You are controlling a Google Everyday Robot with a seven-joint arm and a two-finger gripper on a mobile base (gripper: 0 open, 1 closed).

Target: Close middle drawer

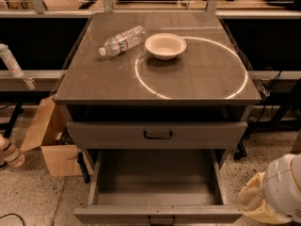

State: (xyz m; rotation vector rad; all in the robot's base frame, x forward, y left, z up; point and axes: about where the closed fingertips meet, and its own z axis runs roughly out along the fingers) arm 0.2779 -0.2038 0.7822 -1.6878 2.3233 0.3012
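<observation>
1. Gripper [276,197]: white and cream rounded body at 4 o'clock in the camera view, low over the floor. It sits at 3 o'clock from the open drawer, near its right corner and overlapping it in the view. Whether it is open or closed cannot be told; it holds nothing that can be seen.

2. Middle drawer [157,185]: grey metal, at 6 o'clock in the view, pulled well out of the cabinet. The deep tray floor is exposed. The low front panel lies along the bottom edge, with a small dark handle [161,219] at its centre.

3. Top drawer [202,135]: directly at 12 o'clock from the middle drawer. Its taller grey front sits close in under the cabinet top, with a dark handle [158,135] at mid-panel.

4. Cabinet top [94,81]: flat brown surface bearing a bright white ring [211,39] across its right half.

5. Bowl [165,45]: white, upright, on the ring's 10 o'clock arc.

6. Plastic water bottle [122,40]: clear, lying on its side just at 9 o'clock from the bowl.

7. Cardboard box [47,142]: open, on the speckled floor [263,149], at 9 o'clock from the cabinet.
</observation>
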